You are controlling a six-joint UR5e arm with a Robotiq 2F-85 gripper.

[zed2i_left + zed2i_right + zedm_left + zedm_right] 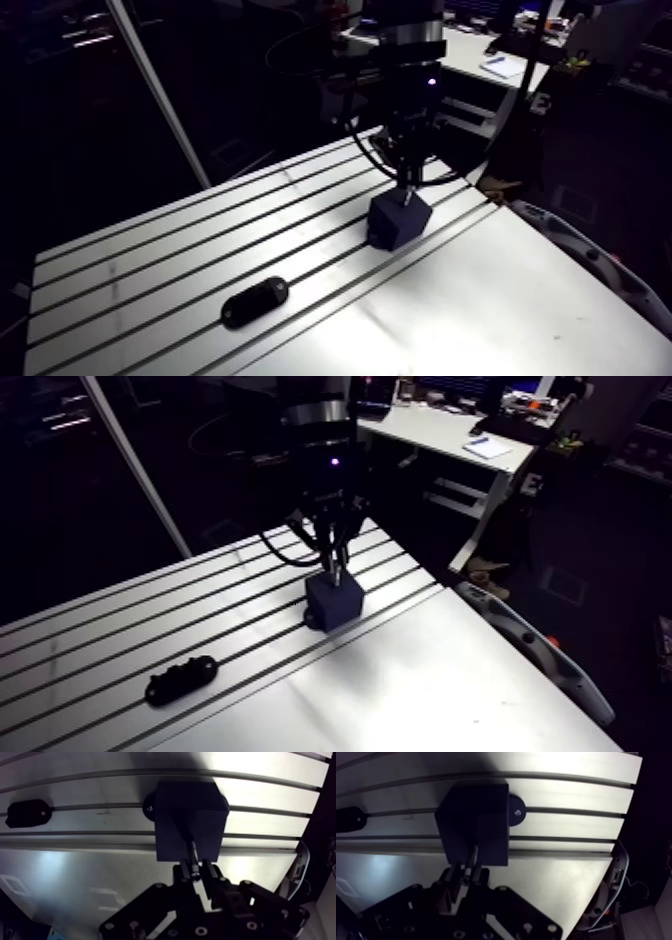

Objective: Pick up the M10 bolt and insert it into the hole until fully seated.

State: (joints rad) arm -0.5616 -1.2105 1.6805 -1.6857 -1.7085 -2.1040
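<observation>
The gripper [196,872] is seen pinched on the M10 bolt [192,854], whose thin shank is clamped between the two fingers [210,873] and points straight ahead of them. The bolt's far end is met by the near top edge of a dark block [187,819], which lies directly ahead of and under the fingertips; whether the tip has entered the block cannot be told. The rounded ends of a black base stick out at the block's left and right sides. The block is borne by the slotted aluminium table [75,877]. A black oblong part [255,300] is set well apart from the gripper, along the slots.
</observation>
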